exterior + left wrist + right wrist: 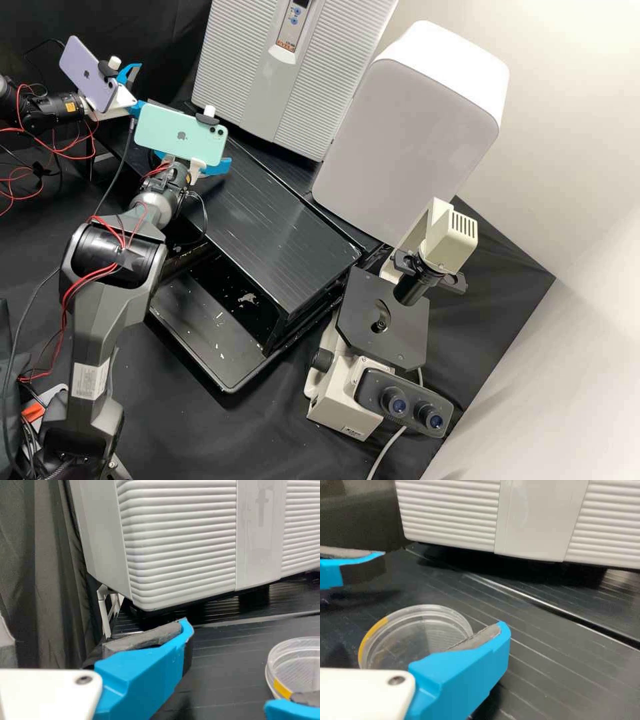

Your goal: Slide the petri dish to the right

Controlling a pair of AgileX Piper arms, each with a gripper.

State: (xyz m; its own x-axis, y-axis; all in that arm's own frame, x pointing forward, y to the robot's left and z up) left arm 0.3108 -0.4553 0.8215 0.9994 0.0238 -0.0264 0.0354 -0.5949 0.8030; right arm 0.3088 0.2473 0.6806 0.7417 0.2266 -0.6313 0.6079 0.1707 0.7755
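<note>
A clear petri dish (415,632) with a yellow mark on its rim lies on the ribbed black platform (560,645), in front of the white ribbed unit. My right gripper (193,163) sits under the mint-green phone, which covers the dish in the high view. Its blue finger (470,655) rests with the grey pad against the dish's rim, and nothing is clamped. My left gripper (130,87), under the purple phone, stands to the left of the dish (295,665). Its finger (150,665) shows a bare pad, apart from the dish. Both grippers are open.
The white ribbed unit (280,60) stands at the back of the platform (280,227). A tall white box (413,127) and a microscope (393,333) stand to the right. A lower black tray (213,333) lies in front. Red wires (40,133) hang at the left.
</note>
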